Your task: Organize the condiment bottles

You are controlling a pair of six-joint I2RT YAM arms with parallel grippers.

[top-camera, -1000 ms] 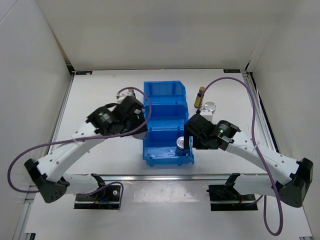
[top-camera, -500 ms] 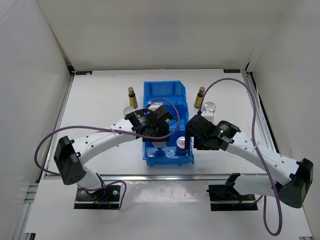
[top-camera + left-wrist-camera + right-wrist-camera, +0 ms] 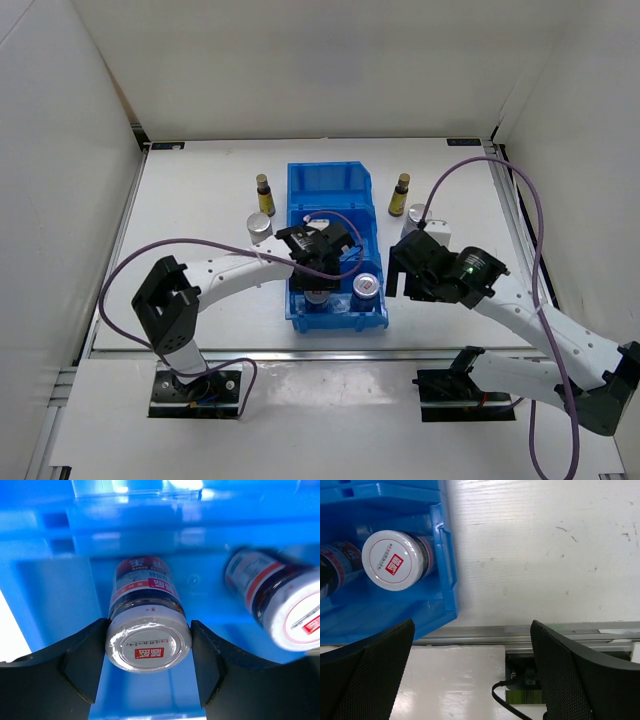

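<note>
**Fig.** Left gripper (image 3: 149,652) inside the nearest compartment of the blue bin (image 3: 45,600). Its fingers (image 3: 75,665) are clamped on either side of the lid end of a short silver-lidded jar (image 3: 145,592). The jar's base points away toward the bin floor (whether it touches cannot be told).

Just right of the fingers a second jar (image 3: 292,620) stands in the same compartment, close to the held one but apart.

- **Hazard a:** if released above the floor or off-plumb, the held jar could topple against its neighbour.
- **Hazard b:** the right-hand finger has little room to spread and could shove the second jar into the bin wall.
- **Hazard c:** if the gripper lifts before its fingers fully part, it could drag the jar back up.

Further right, past the bin wall, the right gripper (image 3: 472,667) hangs over the table (image 3: 545,555), jaws wide apart and empty.

Farthest from the left gripper, outside the bin and unsorted:

- Ahead-left: one amber bottle (image 3: 263,194) and one white cylinder (image 3: 259,226).
- Ahead-right: another amber bottle (image 3: 400,194) and another white cylinder (image 3: 419,211).
</note>
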